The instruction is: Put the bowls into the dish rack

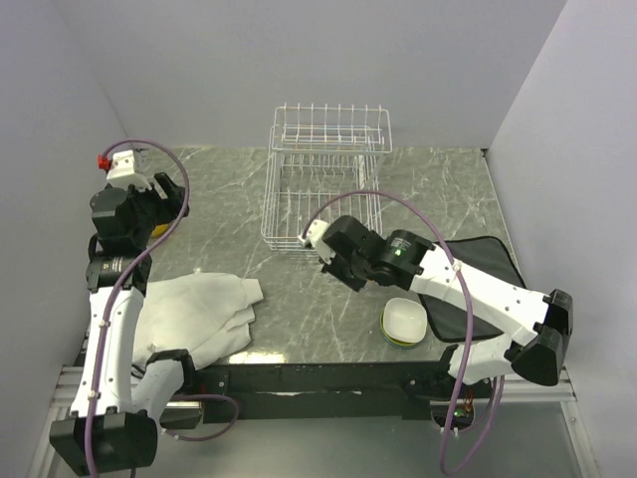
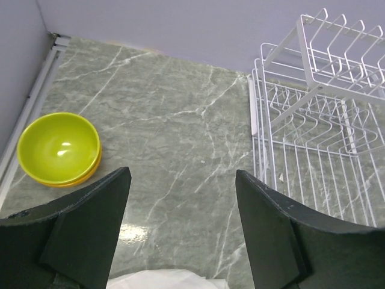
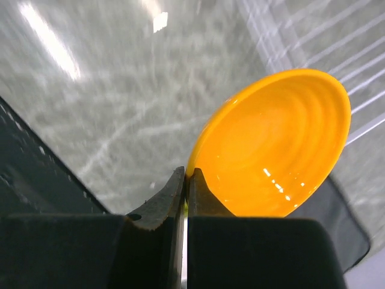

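Both jaws of the right gripper (image 3: 186, 180) pinch the rim of the orange bowl (image 3: 277, 144), centre right of frame; keep that thin grip firm and lower it edge-on between prongs of the dish rack (image 1: 323, 189), upper centre

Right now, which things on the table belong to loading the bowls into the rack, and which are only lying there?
For the job:
- orange bowl, held in the right pincer
- lime-on-orange bowl stack
- white-inside bowl stack
- white wire dish rack

Just lying about:
- white cloth
- black mat
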